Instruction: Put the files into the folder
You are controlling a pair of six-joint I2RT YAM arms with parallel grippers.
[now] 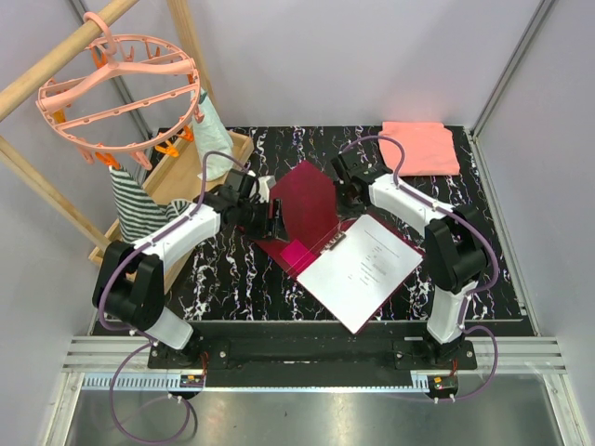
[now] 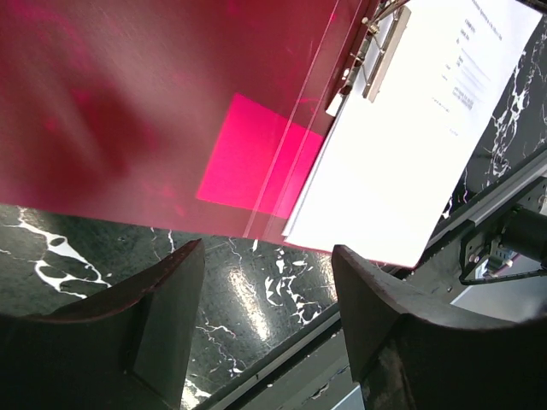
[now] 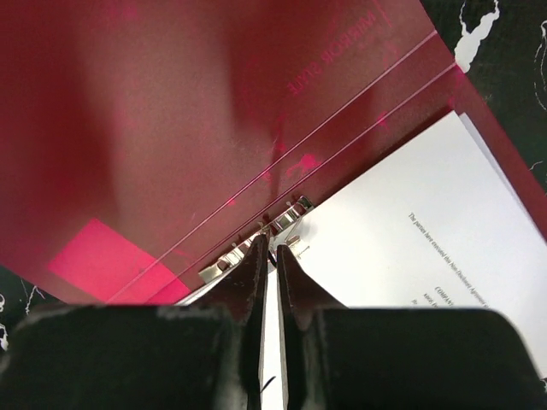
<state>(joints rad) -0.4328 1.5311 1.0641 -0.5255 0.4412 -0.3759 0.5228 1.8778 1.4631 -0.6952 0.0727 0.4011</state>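
The dark red folder [image 1: 307,200] lies open on the black marble table, its cover raised at a slant. The files [image 1: 363,269], white printed sheets, lie on its lower panel with their top edge at the metal clip [image 3: 295,213]. My left gripper [image 1: 276,221] is open and empty beside the cover's left edge; the cover [image 2: 128,111] and the files [image 2: 393,154] show beyond its tips [image 2: 267,248]. My right gripper [image 1: 346,195] hangs over the spine. Its jaws [image 3: 275,246] are closed to a thin slit, tips at the clip, above the sheets [image 3: 410,256].
A salmon-pink folded cloth [image 1: 420,147] lies at the back right. A pink round clothes hanger [image 1: 121,88] hangs from a wooden frame at the back left, above a wooden tray [image 1: 186,172] with striped cloth. The table's front rail [image 1: 307,325] runs near the arm bases.
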